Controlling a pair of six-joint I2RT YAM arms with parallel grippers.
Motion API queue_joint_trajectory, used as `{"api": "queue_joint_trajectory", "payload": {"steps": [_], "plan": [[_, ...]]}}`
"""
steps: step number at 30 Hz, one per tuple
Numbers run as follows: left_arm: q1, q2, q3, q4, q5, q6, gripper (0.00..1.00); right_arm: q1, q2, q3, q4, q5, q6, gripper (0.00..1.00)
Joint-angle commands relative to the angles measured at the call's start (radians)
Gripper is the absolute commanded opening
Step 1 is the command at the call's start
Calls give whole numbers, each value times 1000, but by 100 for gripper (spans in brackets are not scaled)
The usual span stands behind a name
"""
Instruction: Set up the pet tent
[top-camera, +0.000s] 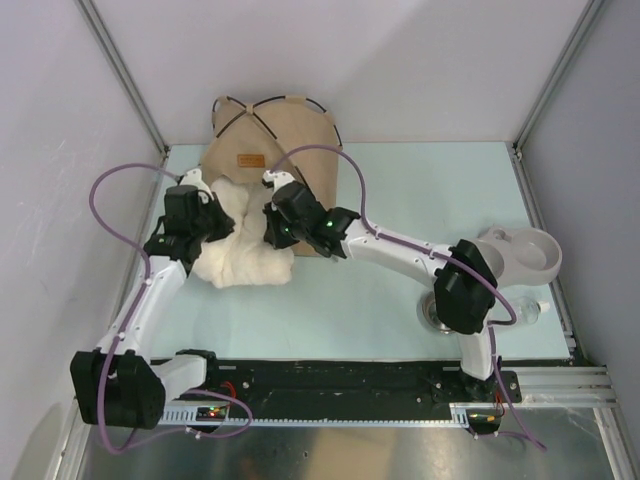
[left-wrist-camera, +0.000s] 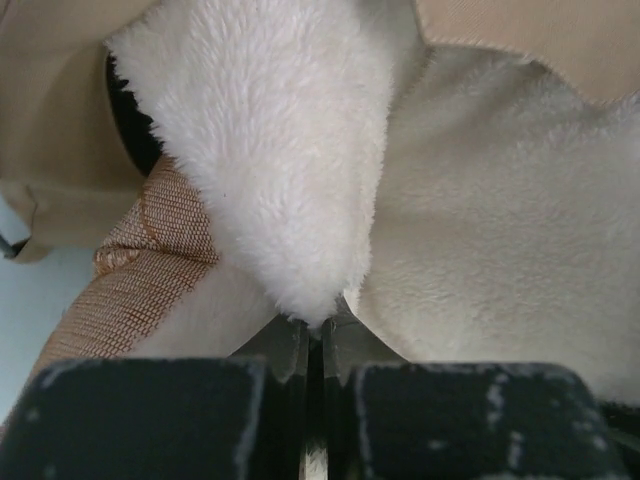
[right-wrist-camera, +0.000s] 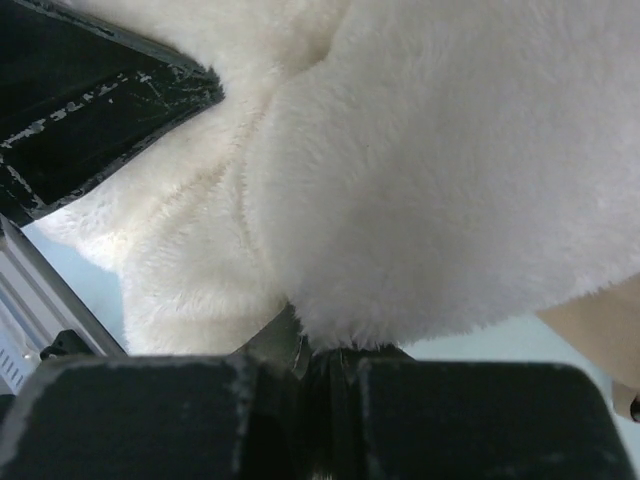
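Near end: left gripper (left-wrist-camera: 312, 340) is clamping shut on a corner of the cream pillow (top-camera: 245, 250), and right gripper (right-wrist-camera: 305, 352) is pinching its opposite side. Pillow is held up off the table (top-camera: 420, 190), touching the front of the pet tent (top-camera: 268, 130), which is sitting at the far edge. Tent is looking erected, poles crossing on top. My read: pillow insertion is left to do.

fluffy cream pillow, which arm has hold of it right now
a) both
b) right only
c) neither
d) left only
a: each wrist view shows a fold of the pillow pinched between closed fingers, the left fingers on one fold and the right fingers on another.
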Motion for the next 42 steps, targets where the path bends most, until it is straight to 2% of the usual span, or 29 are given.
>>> {"api": "queue_joint_trajectory", "payload": {"steps": [1,11,18,23,25,27,29,31,32,36,39,42], "plan": [[-57,47,73,46,85,-43,0,4,37,143,38,7,-23,0],[-86,182,165,81,46,-57,0,-71,163,333,-51,74,-6,0],[-90,233,217,85,-37,-69,0,-116,279,510,-126,98,-32,0],[-98,302,278,92,-19,-44,0,-112,272,484,-122,145,-61,1],[-99,322,298,92,-10,-34,0,-108,238,431,-108,152,-58,10],[-99,330,303,91,-6,-27,1,-97,197,362,-85,166,-55,24],[-99,325,296,92,-17,-24,7,-82,155,295,-62,175,-55,37],[-100,308,280,92,-30,-20,16,-73,125,250,-57,181,-46,49],[-100,299,270,91,-38,-20,24,-71,111,236,-60,185,-40,55],[-100,224,227,81,-71,-12,38,-67,41,167,-67,211,-2,72],[-100,163,199,60,-105,-8,51,-66,-25,90,-48,222,20,82],[-99,103,170,35,-147,-6,65,-64,-88,29,-35,219,40,87]]}}
